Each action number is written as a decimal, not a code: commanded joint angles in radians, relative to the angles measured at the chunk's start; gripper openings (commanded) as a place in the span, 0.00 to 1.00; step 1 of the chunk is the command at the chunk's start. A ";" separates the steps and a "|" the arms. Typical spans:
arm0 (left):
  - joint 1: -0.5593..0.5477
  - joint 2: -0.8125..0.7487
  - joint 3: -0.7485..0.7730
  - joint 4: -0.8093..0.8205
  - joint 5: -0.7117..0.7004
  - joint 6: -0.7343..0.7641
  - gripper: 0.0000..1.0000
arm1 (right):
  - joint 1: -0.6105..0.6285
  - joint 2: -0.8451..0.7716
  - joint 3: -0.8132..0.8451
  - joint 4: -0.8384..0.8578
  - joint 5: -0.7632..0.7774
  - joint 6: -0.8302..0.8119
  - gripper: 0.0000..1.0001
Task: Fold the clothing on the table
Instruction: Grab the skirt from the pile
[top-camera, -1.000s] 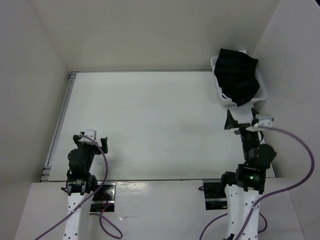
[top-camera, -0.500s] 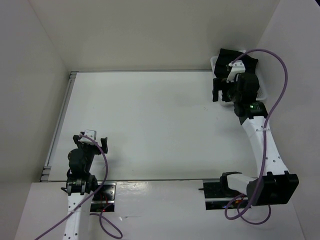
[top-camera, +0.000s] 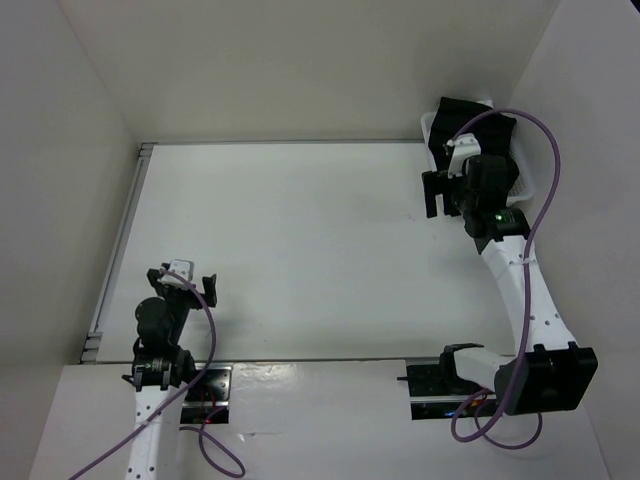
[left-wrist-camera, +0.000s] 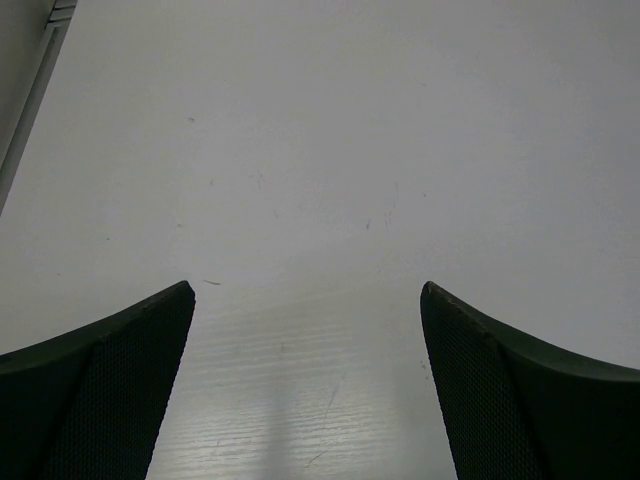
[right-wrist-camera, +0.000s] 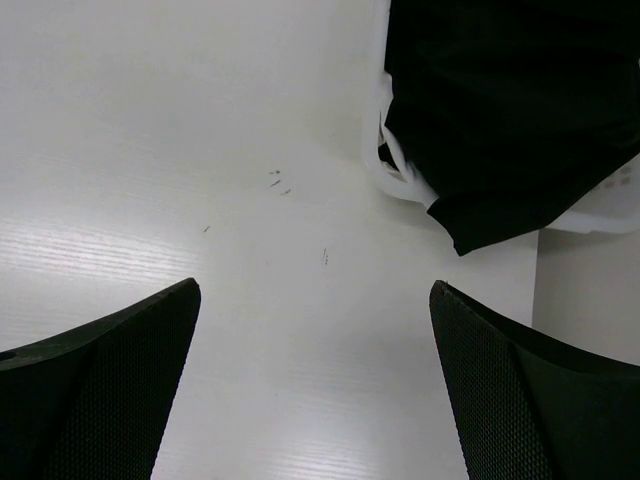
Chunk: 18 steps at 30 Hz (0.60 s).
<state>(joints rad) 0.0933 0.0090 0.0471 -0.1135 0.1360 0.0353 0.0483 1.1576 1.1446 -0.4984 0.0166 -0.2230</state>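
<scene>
- Fabric of the black skirt (top-camera: 455, 107) is seen from above, bundled in a white plastic basket (top-camera: 426, 128) at the far right corner of the counter (top-camera: 300, 250).
- The right arm is stretched out toward that corner. Part of the skirt and basket is covered by its wrist, and the right fingers (top-camera: 431, 193) are held just off the basket's left edge.
- The left arm is folded back near its base at the near left. The left fingers (top-camera: 208, 284) are held well apart from the skirt.
- A thin grey rail (top-camera: 120, 250) is seen along the counter's left edge.
- A purple cable (top-camera: 550, 180) is looped in an arc over the right arm.
- In the left wrist view, the left fingers (left-wrist-camera: 100, 400) are spread wide apart. Between them only the matte white counter (left-wrist-camera: 320, 150) is seen, with a few faint marks on it. The rail (left-wrist-camera: 30, 90) is caught at the upper left.
- In the right wrist view, the right fingers (right-wrist-camera: 100, 390) are likewise spread wide apart over the counter (right-wrist-camera: 200, 150).
- The black skirt (right-wrist-camera: 510, 100) fills the upper right of that view and is not touched by the fingers. It lies in the basket (right-wrist-camera: 400, 180), and one dark fold is draped over the white rim toward the counter.
</scene>
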 joint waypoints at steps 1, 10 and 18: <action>-0.003 -0.139 0.109 0.107 -0.044 -0.142 1.00 | 0.007 -0.053 0.000 -0.011 0.034 -0.007 0.99; -0.003 0.162 0.422 0.126 -0.113 0.099 1.00 | -0.002 0.158 0.242 -0.175 -0.018 0.076 0.99; -0.003 0.932 1.109 -0.249 -0.346 0.023 1.00 | -0.002 0.444 0.555 -0.290 0.083 -0.031 0.99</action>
<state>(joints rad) 0.0925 0.7475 0.9504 -0.1661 -0.0875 0.1017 0.0479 1.5627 1.6192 -0.7055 0.0483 -0.2047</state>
